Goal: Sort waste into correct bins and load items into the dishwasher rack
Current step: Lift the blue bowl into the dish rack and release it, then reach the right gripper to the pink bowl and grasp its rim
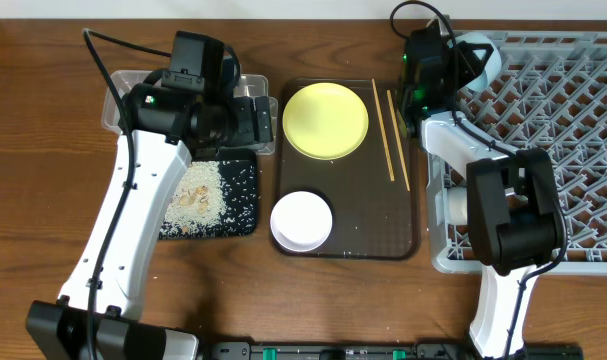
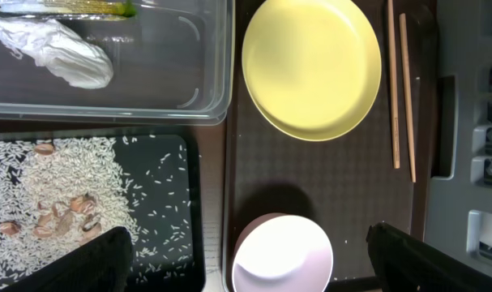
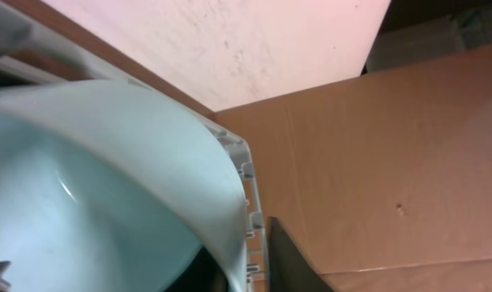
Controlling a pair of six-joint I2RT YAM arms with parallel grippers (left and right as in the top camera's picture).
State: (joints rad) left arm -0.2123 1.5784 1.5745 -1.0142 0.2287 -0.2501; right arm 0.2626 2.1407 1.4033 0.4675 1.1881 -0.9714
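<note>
Yellow plate is sitting at the far end of the brown tray, with the two chopsticks lying just to its right and the white bowl resting at the near end. Left hand is hanging near the tub with its fingers spread wide and nothing between them, so it's fully released. Beside the brown tray, the tub is holding the napkin and the wrapper. The black tray next to it is carrying the rice plus a few pale scraps. Over on the other side, the right hand is reaching in at the far left corner of the rack, right up against the blue bowl. Its wrist cam is getting filled by that bowl's inside, with the rack's rim just behind it. Honestly, I can't tell if the hand is clenching the bowl or letting go. Everything's sitting on a wooden counter.
</note>
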